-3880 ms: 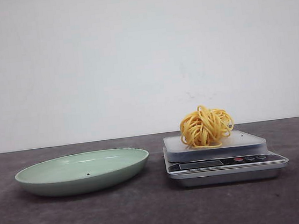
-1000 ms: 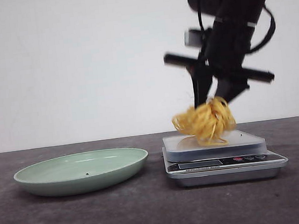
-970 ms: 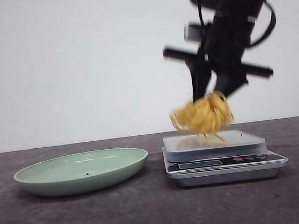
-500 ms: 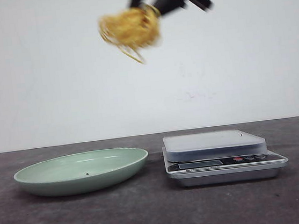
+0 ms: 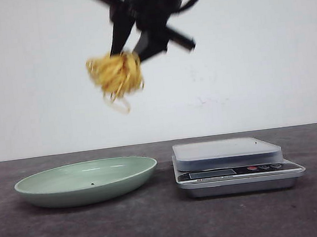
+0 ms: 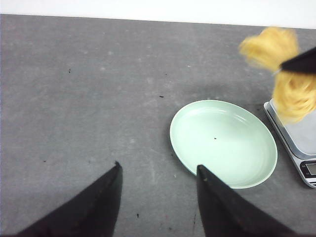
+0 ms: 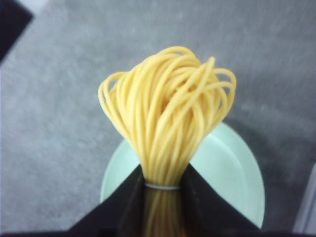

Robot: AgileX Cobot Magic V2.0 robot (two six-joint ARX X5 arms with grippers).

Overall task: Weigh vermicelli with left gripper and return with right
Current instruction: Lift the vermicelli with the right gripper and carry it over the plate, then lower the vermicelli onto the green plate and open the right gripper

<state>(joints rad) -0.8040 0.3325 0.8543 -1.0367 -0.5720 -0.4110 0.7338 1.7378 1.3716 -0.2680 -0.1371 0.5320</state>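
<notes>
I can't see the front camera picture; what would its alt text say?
A black right gripper holds a yellow bundle of vermicelli in the air, above the right part of a pale green plate on a dark table. To the plate's right stands a silver kitchen scale with nothing on its platform.

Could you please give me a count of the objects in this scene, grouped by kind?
Vermicelli bundle, held in the right gripper: 1
Green plate: 1
Kitchen scale: 1
Total: 3
</notes>
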